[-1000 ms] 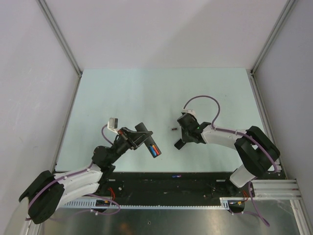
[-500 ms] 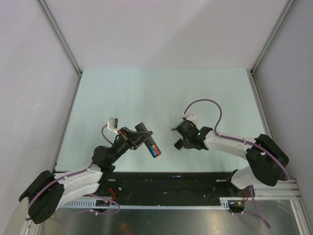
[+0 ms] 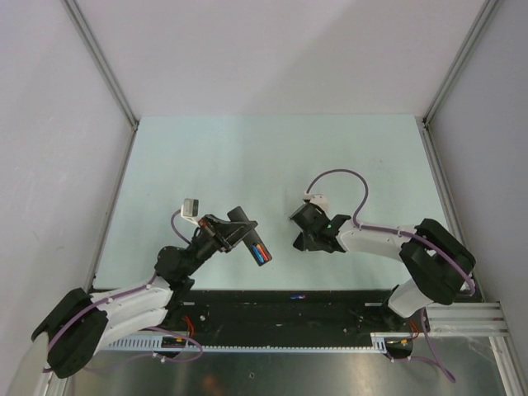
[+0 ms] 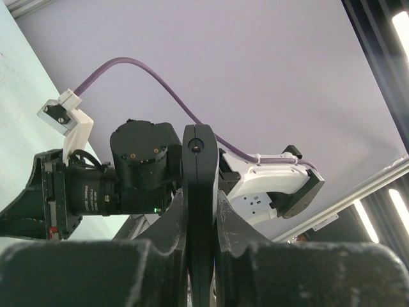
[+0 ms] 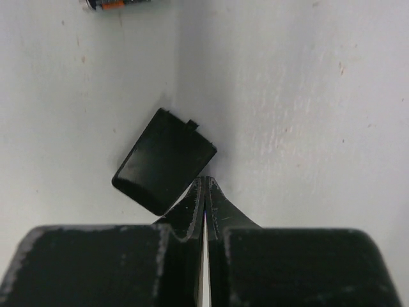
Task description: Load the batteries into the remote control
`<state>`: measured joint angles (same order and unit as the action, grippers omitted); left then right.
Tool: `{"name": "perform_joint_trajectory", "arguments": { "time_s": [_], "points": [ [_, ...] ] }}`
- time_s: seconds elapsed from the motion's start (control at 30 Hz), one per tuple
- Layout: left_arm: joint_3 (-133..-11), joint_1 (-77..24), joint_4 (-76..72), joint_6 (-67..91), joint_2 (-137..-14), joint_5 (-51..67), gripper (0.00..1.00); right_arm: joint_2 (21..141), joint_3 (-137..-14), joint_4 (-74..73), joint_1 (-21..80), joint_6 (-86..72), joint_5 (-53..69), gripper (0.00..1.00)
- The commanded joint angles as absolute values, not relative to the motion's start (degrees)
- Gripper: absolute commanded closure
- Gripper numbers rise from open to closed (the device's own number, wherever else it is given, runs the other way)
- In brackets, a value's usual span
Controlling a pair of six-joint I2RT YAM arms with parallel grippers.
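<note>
Top looks down — wrist views hug fingers [image 5: 220,211].

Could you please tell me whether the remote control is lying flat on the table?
No, the left gripper holds the remote control clamped edge-on between its fingers, up in the air.

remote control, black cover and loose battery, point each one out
remote control [image 3: 249,235]: top external view, black body near its middle.
black cover [image 5: 165,169]: right wrist view, middle of its flat face.
loose battery [image 5: 120,3]: right wrist view, body at the top edge.

Lt green tbl [image 3: 247,157], grey walls [image 3: 272,49], alu frame rails [image 3: 100,63]
</note>
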<state>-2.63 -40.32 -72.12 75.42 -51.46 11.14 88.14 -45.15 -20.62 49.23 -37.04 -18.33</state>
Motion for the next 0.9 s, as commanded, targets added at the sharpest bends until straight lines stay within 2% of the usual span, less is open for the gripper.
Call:
{"name": "perform_joint_trajectory", "arguments": {
  "time_s": [0.0, 0.33, 0.43, 0.5, 0.53, 0.63, 0.73, 0.87],
  "points": [
    [2.73, -39.99, -73.83, 74.44, -51.50, 11.16, 1.00, 91.84, -44.56, -19.60, 46.76, -34.11, -17.85, 1.00],
    [2.37, -39.90, -73.83, 74.36, -52.12, 11.34, 1.00, 93.69, -48.25, -18.19, 44.48, -28.39, -17.84, 0.97],
    [2.46, -39.82, -73.65, 74.18, -51.77, 11.34, 1.00, 90.80, -48.16, -20.03, 44.12, -28.65, -19.60, 0.91],
    [2.37, -39.81, -73.57, 74.18, -51.86, 11.51, 1.00, 86.68, -48.16, -21.00, 44.82, -29.18, -20.13, 0.78],
    [2.37, -39.81, -73.56, 74.27, -51.86, 11.43, 1.00, 85.27, -48.16, -21.01, 45.17, -29.35, -20.04, 0.62],
    [2.29, -39.81, -73.56, 74.36, -52.12, 11.60, 1.00, 80.52, -48.16, -19.52, 47.54, -30.67, -19.08, 0.43],
    [2.11, -39.81, -73.56, 74.44, -51.86, 11.86, 1.00, 79.80, -48.86, -17.41, 49.39, -32.69, -15.30, 0.34],
    [1.93, -39.81, -73.56, 74.36, -51.42, 12.13, 1.00, 83.93, -50.53, -17.22, 50.45, -34.01, -11.08, 0.29]
  ]
}}
